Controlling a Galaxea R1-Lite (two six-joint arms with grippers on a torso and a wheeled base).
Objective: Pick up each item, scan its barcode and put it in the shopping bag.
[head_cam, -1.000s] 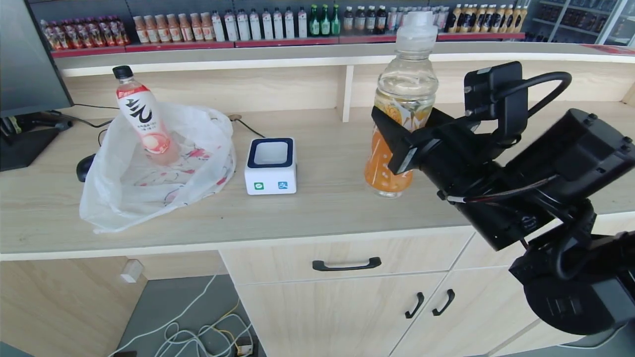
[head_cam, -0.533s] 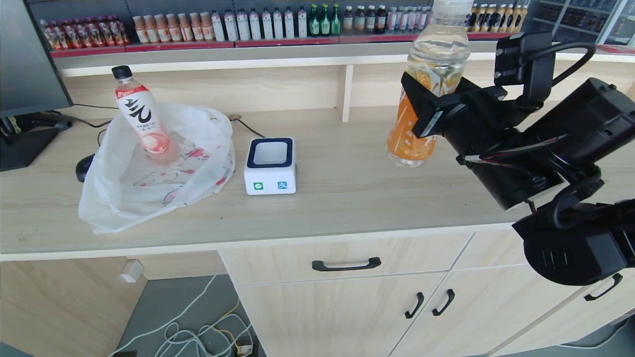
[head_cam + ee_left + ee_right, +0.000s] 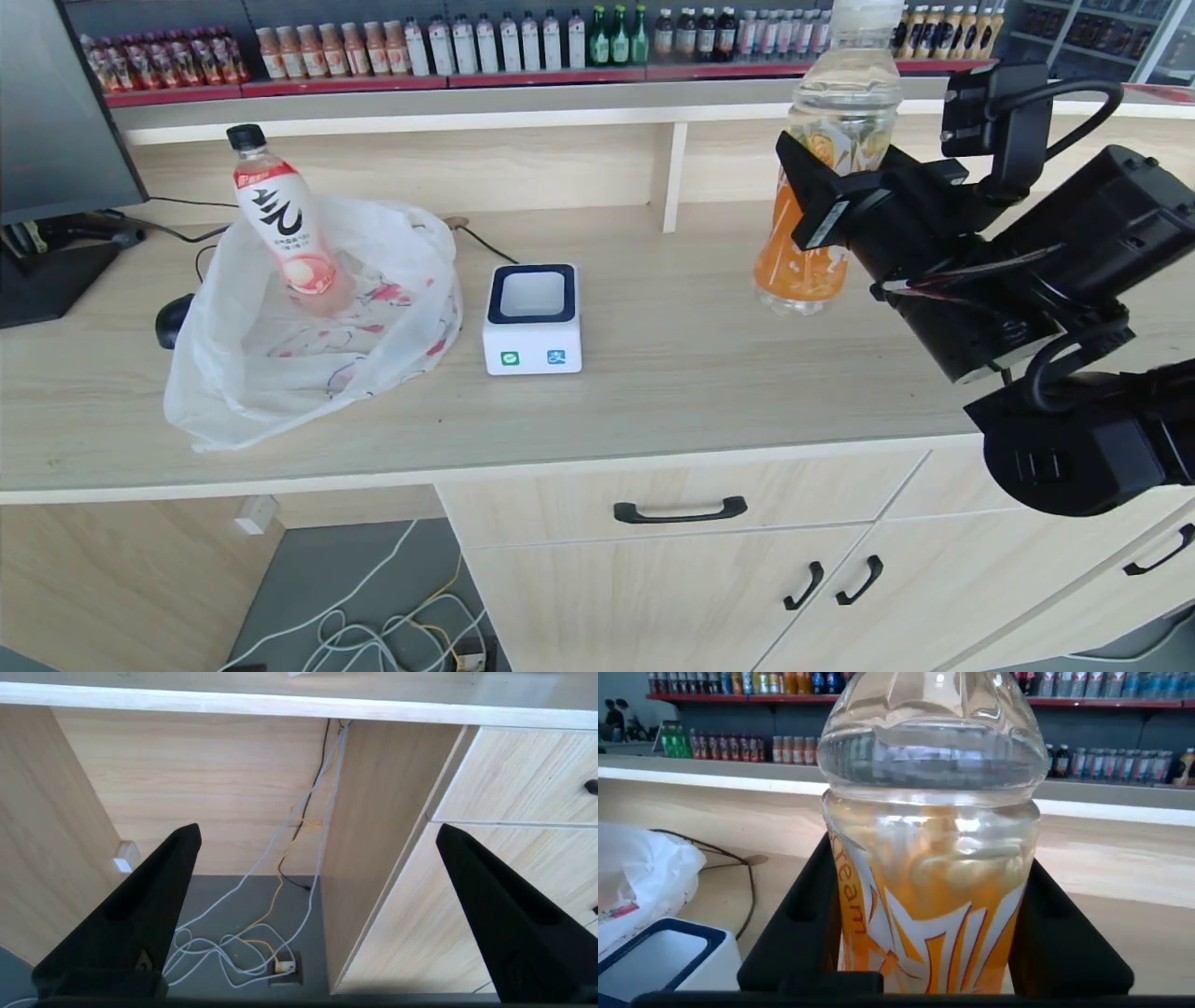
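Head view: the right tool (image 3: 826, 210) is clenching the orange drink bottle (image 3: 798, 261), holding it upright over the worktop's (image 3: 691, 355) right part. The shopping bag (image 3: 280, 373) is lying at the left end, a pink bottle (image 3: 285, 224) standing inside it. The scanner (image 3: 532, 322) is sitting mid-worktop.

Left wrist view: the left tool (image 3: 316, 859) is hanging released, fingers spread wide, just in front of the worktop's front edge.

Right wrist view: both fingers (image 3: 799, 919) are pressing the bottle's sides.

We lose the orange bottle (image 3: 801, 266) cap at the top edge; right gripper (image 3: 834, 187) hides its midsection.
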